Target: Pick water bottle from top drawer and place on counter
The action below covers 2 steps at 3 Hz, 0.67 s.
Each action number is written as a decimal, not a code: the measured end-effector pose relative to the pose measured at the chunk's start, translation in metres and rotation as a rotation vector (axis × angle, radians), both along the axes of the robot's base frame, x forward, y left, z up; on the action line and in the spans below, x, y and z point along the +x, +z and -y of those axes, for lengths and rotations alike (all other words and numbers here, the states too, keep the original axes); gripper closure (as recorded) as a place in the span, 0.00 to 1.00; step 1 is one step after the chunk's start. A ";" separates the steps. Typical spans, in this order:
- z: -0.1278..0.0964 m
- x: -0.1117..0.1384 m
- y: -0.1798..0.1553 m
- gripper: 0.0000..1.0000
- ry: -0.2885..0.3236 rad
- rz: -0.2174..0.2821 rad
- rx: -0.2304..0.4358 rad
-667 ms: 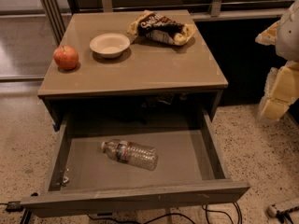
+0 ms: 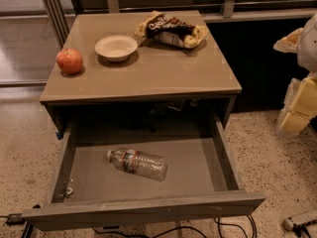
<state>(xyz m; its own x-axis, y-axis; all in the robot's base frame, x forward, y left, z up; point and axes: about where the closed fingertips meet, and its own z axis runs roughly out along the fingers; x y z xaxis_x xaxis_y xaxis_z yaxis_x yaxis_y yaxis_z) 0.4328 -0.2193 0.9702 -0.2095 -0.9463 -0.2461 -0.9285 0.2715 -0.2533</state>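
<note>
Cabinet with open drawer, read left to right. On the surface [image 2: 163, 76] stand an apple [image 2: 70, 61] near the left edge and a shallow bowl [image 2: 116, 47] just beside it, apart from it. Below, the top drawer [image 2: 143, 208] is pulled fully out; a small metallic item [image 2: 67, 190] lies in its front-left corner. The water bottle [image 2: 137, 163] lies on its side on the drawer floor, left of centre, cap pointing left and slightly rearward, clear of all four walls. A crumpled snack bag [image 2: 172, 29] occupies the rear right of the surface. The end effector [image 2: 298, 105] hangs at the far right edge of the view, well apart from the cabinet and above the floor; it is fully open. The step in hand, as I judge it, is the approach to the bottle. I would bring the arm in over the drawer's right wall, descend from above, and close across the ribbed body near its middle, at right angles to its long axis, since a round bottle may roll if nudged from one side. The front right of the surface looks the best spot for placing.
</note>
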 end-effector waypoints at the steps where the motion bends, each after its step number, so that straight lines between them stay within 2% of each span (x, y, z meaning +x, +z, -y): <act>1: -0.013 -0.005 -0.032 0.00 0.048 0.002 0.092; 2: -0.038 -0.008 -0.082 0.00 0.095 0.032 0.270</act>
